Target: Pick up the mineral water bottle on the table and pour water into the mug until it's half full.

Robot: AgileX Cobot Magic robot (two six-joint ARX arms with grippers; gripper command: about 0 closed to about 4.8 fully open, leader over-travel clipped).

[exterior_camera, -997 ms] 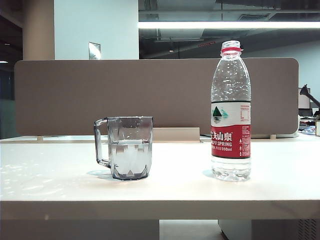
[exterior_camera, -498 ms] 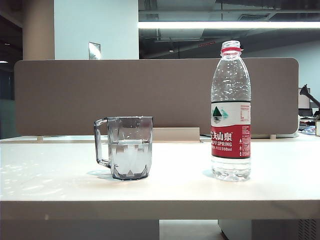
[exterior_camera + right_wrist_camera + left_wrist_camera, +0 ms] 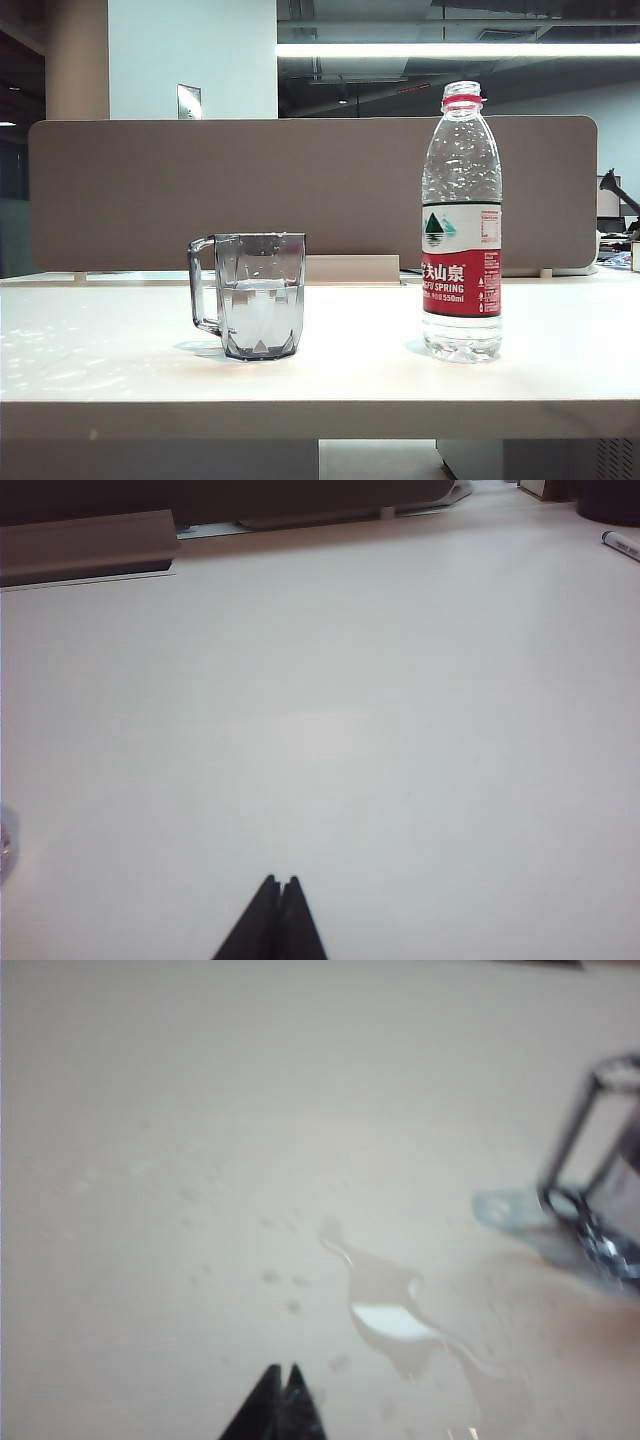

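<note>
With the mug about half full of water and the mineral water bottle upright to its right, well apart, little remains but drawing clear without nudging either. The left gripper, fingers pressed together and empty, hangs over a puddle near the mug; the right gripper, likewise closed and empty, over bare surface.

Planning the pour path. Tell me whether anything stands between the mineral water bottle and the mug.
Nothing visible does. In the exterior view only bare table separates the upright mineral water bottle from the mug. A small puddle lies by the mug's handle, near the shut left tool.
</note>
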